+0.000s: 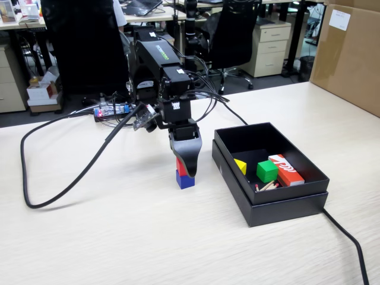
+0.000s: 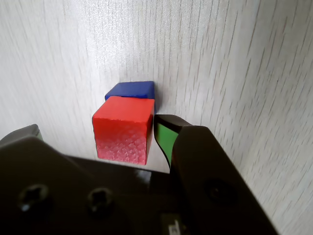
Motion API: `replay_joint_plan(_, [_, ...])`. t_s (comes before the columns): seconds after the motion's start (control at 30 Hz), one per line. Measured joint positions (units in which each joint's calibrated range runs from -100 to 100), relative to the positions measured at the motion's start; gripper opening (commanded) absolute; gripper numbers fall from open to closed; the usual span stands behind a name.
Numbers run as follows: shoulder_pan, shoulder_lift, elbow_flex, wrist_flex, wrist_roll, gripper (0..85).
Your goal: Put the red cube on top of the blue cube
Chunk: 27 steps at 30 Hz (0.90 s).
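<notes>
- Wrist view, far left: one dark plastic jaw shows only as a blurred grey edge, standing a little off the red cube's left face.
- Moving right, the red cube (image 2: 122, 128) is a matte solid with a faint scale-like texture on its near face. It lies straight ahead of the gripper (image 2: 124, 137), between the jaws, and hides most of the blue cube (image 2: 131, 90), whose dark matte top edge peeks out beyond it.
- Right of it, the other jaw, with a green pad on its inner face, sits just beside the red cube's right edge. The jaws look slightly spread, so the grip seems loosened; firm contact cannot be confirmed.
- Fixed view: the red cube (image 1: 180, 165) stands on the blue cube (image 1: 185, 179) on the pale woodgrain table (image 1: 119, 237), and the gripper (image 1: 185, 161) reaches straight down over the stack.
- Judged from this, the coming move is a straight vertical lift clear of the stack.
- Farther right, a black box (image 1: 270, 205) holds other blocks, well apart.
</notes>
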Motion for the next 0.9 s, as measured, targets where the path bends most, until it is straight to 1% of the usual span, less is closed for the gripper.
replay_joint_plan(0.2, [0.0,-9.1,-2.4,0.0,0.0,46.7])
replay_joint_plan(0.37, [0.1,-20.2,-5.9,0.0,-0.3,46.8])
replay_joint_plan(0.47, [0.0,-27.1,-8.9,0.0,-0.7,48.3])
replay_joint_plan(0.77, [0.1,-52.0,-26.5,0.2,-1.4,48.0])
replay_joint_plan(0.9, [0.0,-62.3,-37.2,3.4,-1.4,48.0])
